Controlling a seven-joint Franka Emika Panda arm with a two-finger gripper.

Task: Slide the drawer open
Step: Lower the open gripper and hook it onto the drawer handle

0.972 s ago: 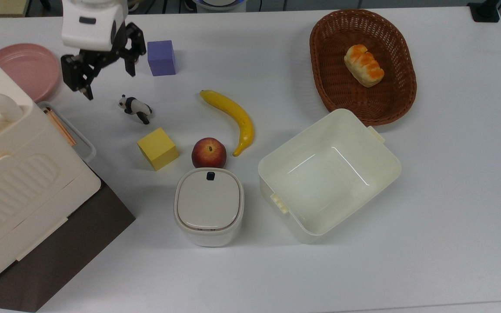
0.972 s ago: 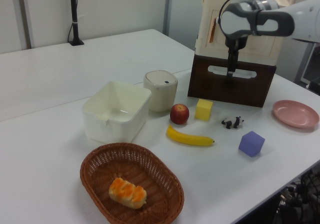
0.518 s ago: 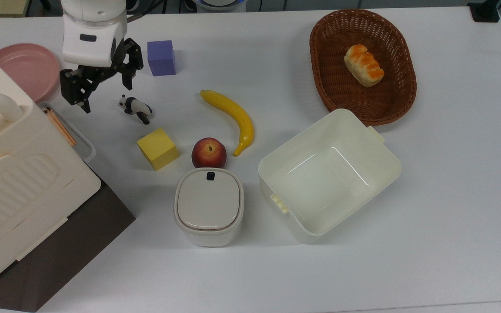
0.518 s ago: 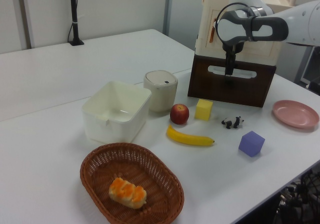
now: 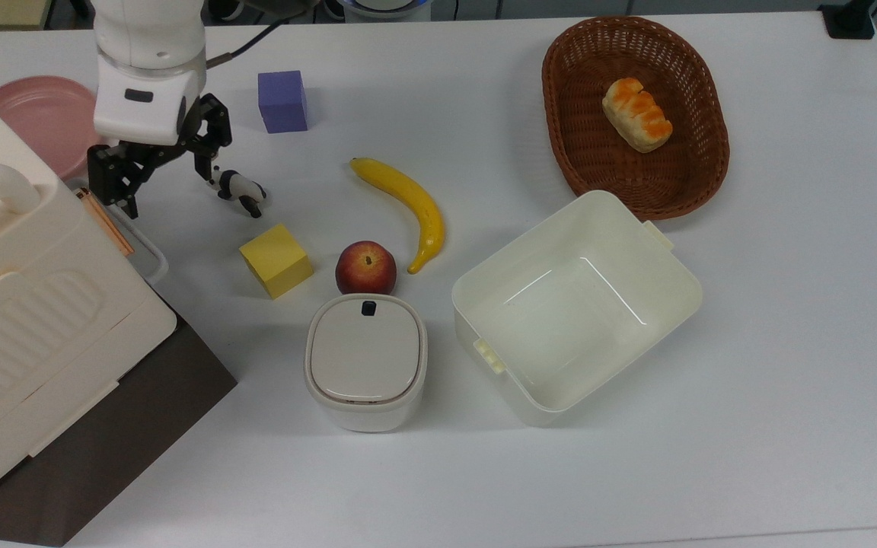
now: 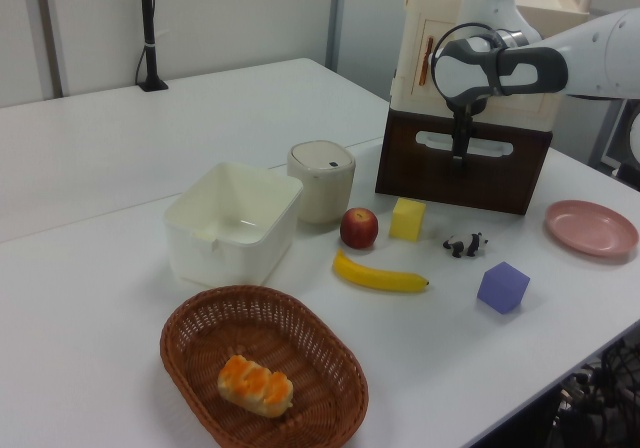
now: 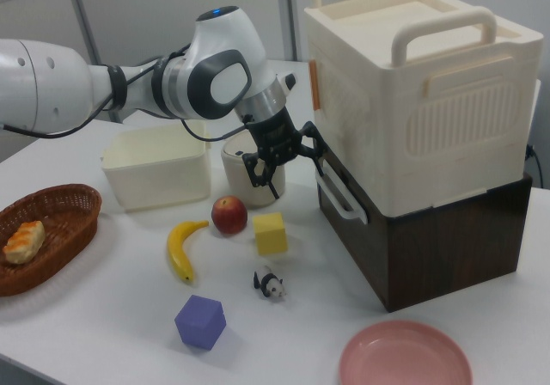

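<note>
A white robot arm reaches over a white worktop (image 5: 712, 457) with its black two-finger gripper (image 5: 167, 183) spread apart, holding nothing. In the top view the gripper hangs near the worktop's left edge, just beside the white loop handle (image 5: 141, 243) of the drawer (image 6: 462, 171). One fingertip is close to the handle, the other close to a small panda figure (image 5: 237, 190).

The drawer is a dark brown box at the worktop's left edge in the top view, pushed in, with a cream ribbed case (image 7: 412, 101) stacked on top of it.

A pink plate (image 5: 43, 122) sits in the top view's upper left corner of the worktop. Toward the middle lie a purple cube (image 5: 282, 100), a yellow cube (image 5: 275, 259), a red apple (image 5: 365, 267), a banana (image 5: 408, 205), a lidded cream bin (image 5: 365, 361) and an open cream tub (image 5: 667, 281). A wicker basket (image 5: 560, 91) holding a bread roll (image 5: 636, 114) sits near the upper right corner.
</note>
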